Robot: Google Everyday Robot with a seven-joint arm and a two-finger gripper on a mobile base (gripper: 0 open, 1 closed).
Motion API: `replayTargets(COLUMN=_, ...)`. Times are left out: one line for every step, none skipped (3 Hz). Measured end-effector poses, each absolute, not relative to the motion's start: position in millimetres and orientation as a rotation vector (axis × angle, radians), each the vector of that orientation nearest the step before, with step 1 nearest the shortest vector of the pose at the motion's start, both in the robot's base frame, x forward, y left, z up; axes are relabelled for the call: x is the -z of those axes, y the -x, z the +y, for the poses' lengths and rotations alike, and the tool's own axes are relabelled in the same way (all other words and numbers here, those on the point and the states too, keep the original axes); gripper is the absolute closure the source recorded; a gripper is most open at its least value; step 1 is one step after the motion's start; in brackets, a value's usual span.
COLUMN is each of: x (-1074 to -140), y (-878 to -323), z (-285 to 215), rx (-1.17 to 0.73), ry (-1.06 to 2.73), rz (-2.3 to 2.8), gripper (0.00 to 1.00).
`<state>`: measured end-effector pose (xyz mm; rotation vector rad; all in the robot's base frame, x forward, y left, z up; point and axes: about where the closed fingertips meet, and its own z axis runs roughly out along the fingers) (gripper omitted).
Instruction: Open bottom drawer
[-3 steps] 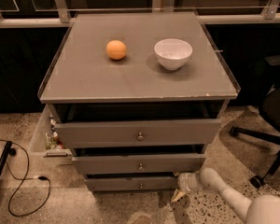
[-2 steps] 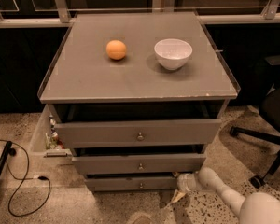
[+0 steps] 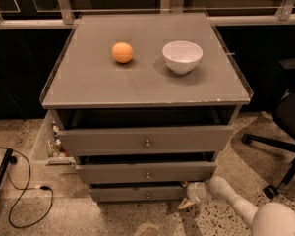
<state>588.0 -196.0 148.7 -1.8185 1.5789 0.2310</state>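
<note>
The bottom drawer (image 3: 137, 193) is the lowest grey front of the cabinet, with a small round metal knob (image 3: 148, 195) at its centre. It stands slightly out from the cabinet body. My gripper (image 3: 188, 198) is at the drawer's right end, low by the floor, at the tip of my white arm (image 3: 236, 205) that comes in from the lower right. The gripper sits right of the knob, against the drawer's right edge.
The middle drawer (image 3: 146, 172) and top drawer (image 3: 145, 140) stand partly open above. An orange (image 3: 122, 52) and a white bowl (image 3: 182, 56) sit on the cabinet top. A black office chair (image 3: 285, 132) stands at the right. A cable (image 3: 24, 191) and a box (image 3: 49, 141) lie at the left.
The arm and gripper have hardly moved; the gripper stays at the bottom drawer's right end. The drawers look the same.
</note>
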Motion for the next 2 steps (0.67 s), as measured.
replayTargets(x=-152.3, y=-592.2, z=-185.6, rx=-0.238, ry=1.841, rz=1.551, gripper=0.42)
replayTargets(x=-155.6, y=-592.1, z=-185.5, rx=-0.238, ry=1.843, rz=1.549, gripper=0.65)
